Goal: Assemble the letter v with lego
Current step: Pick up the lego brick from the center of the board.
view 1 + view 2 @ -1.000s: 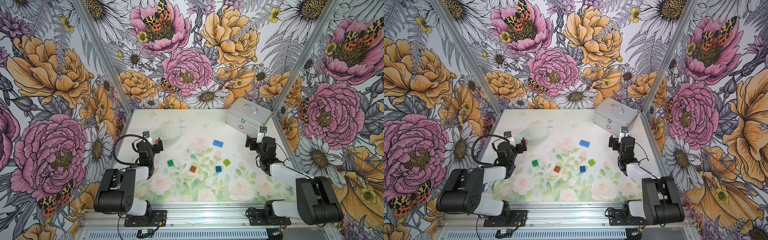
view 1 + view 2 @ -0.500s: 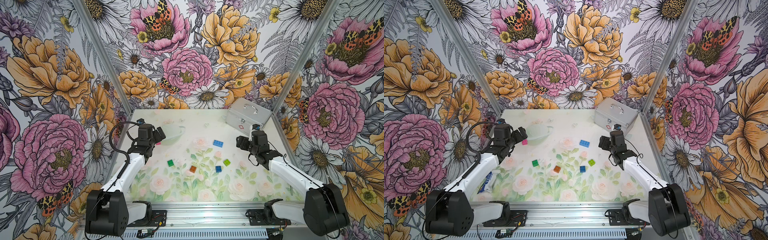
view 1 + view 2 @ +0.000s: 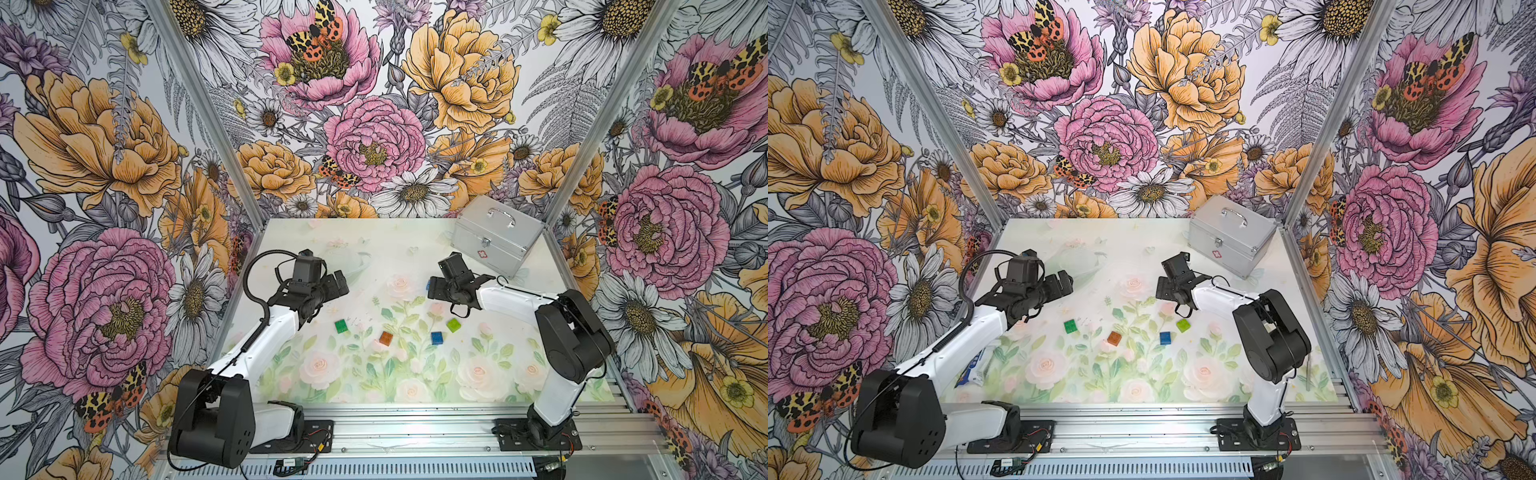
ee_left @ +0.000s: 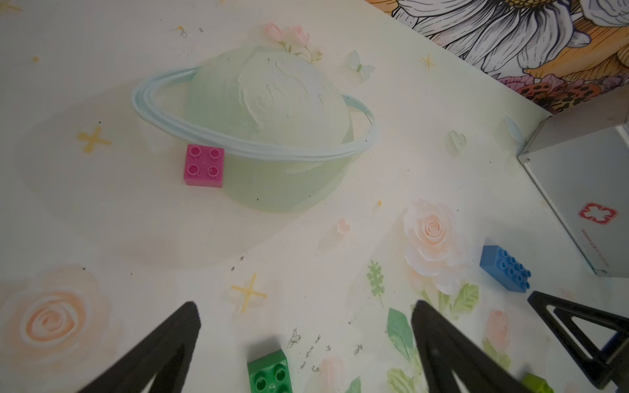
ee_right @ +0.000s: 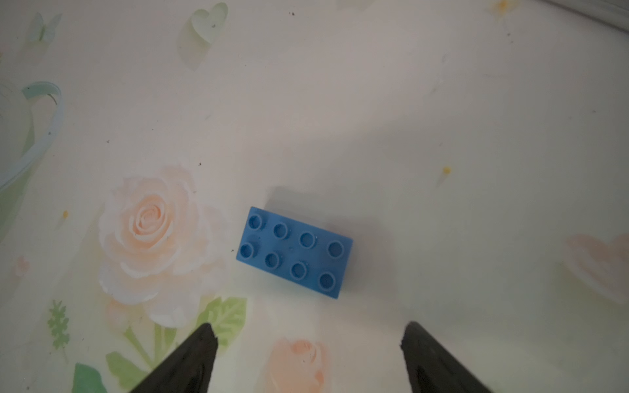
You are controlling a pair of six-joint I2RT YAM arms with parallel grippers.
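Beyond right gripper [image 5: 308, 330] (spread) lies light blue brick [image 5: 294, 251].

The left arm [image 3: 266, 345] is stretching forward and inward from its base, and the left gripper [image 4: 303, 314] is hanging with its two dark fingers spread wide and nothing between them. The right arm [image 3: 511, 301] is bending at a raised elbow and reaching inward with its wrist tilting down. The right gripper [image 5: 306, 335] is also standing open and empty.
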